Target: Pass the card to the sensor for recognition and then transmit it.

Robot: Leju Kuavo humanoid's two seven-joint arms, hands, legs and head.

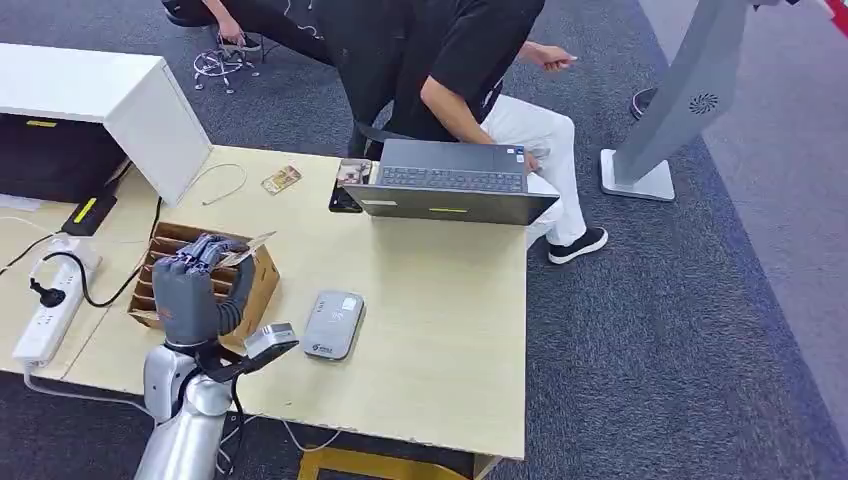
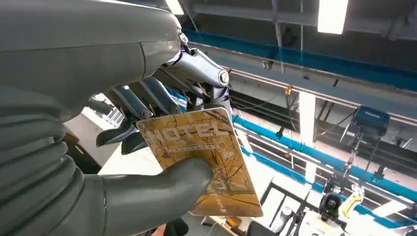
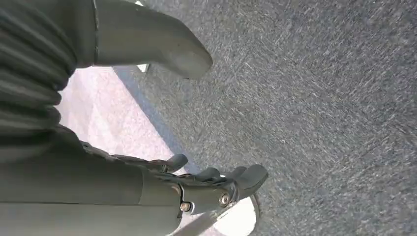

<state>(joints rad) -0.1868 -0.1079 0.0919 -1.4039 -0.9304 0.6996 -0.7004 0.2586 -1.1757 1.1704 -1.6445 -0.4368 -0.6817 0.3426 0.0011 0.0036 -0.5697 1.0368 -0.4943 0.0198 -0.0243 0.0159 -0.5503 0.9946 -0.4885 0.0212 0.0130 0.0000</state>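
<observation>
Card [image 2: 206,157] pinched between left hand's [image 1: 195,285] thumb and fingers [image 2: 147,98].

Open laptop [image 1: 450,180] at table's far edge, seated person [image 1: 470,70] behind it, white power strip [image 1: 48,310] left

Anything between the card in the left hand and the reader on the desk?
Nothing visible. The left hand holds the card above the cardboard box; the grey reader lies just right of the box on bare table.

- The sensor [image 1: 332,324] lies on the worktop [image 1: 440,330], just right of the cardboard box [image 1: 262,285].
- The laptop [image 1: 455,181] sits at the far edge (a person [image 1: 470,70] behind it).
</observation>
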